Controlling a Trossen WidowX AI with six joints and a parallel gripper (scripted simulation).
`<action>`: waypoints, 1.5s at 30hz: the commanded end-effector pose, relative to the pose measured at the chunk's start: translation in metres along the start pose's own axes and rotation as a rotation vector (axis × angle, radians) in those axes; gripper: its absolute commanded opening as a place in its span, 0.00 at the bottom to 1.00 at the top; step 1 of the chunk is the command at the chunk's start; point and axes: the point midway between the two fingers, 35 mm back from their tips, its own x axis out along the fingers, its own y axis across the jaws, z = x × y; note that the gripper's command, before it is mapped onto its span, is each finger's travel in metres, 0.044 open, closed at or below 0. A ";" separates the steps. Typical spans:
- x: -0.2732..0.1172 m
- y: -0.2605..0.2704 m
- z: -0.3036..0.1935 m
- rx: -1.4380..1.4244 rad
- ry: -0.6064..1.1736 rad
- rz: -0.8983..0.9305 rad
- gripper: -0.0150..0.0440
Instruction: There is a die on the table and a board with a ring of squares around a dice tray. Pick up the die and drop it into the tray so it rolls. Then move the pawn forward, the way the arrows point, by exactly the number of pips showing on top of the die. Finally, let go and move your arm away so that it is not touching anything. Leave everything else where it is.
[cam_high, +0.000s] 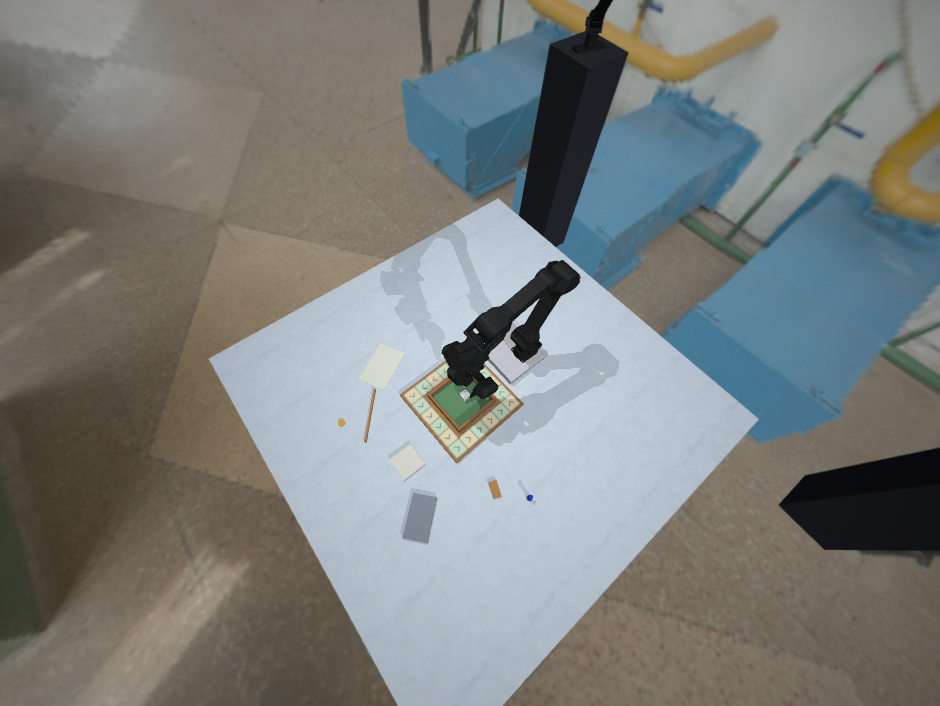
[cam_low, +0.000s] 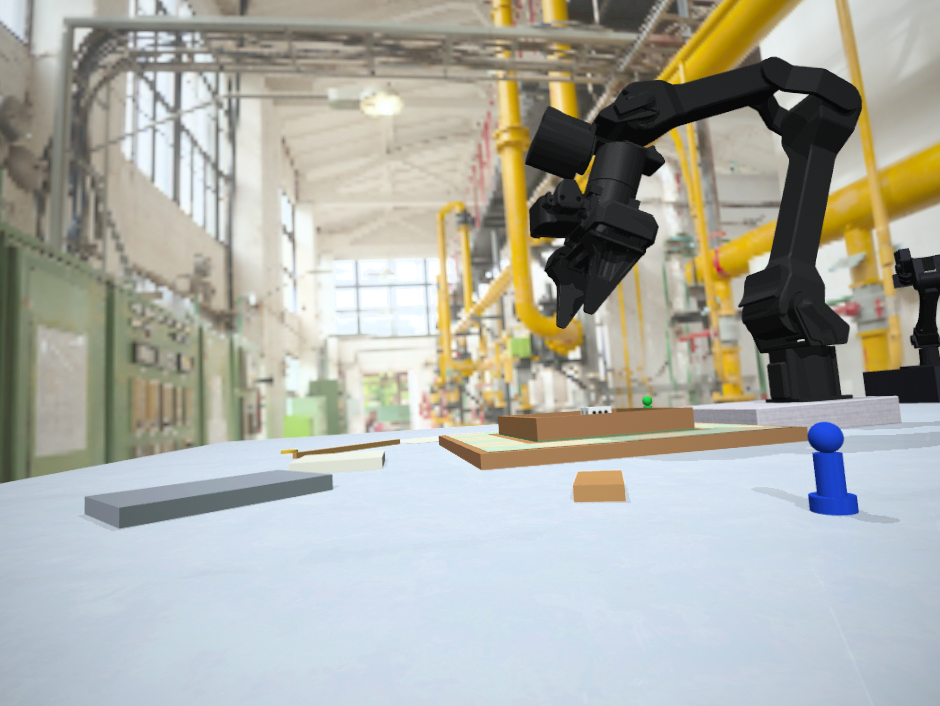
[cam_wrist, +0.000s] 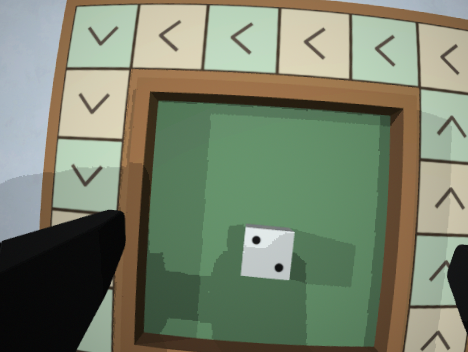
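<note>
My gripper is open and empty, pointing down above the tray. The white die is below the fingers, within the dice tray. Its upper face shows two pips in the wrist view; I cannot tell whether it is at rest. The board surrounds the tray with arrowed squares. A green pawn shows its head behind the tray; its square is hidden, and the pawn is not visible in the other views.
A blue pawn stands off the board near an orange block. A grey block, cream block, stick, yellow piece and pale slab lie around the board.
</note>
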 end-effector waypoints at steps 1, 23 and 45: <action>0.011 -0.001 -0.001 0.001 0.161 -0.004 1.00; 0.013 -0.072 -0.114 0.732 0.355 -0.149 0.59; 0.046 -0.074 -0.125 0.732 0.355 -0.149 0.59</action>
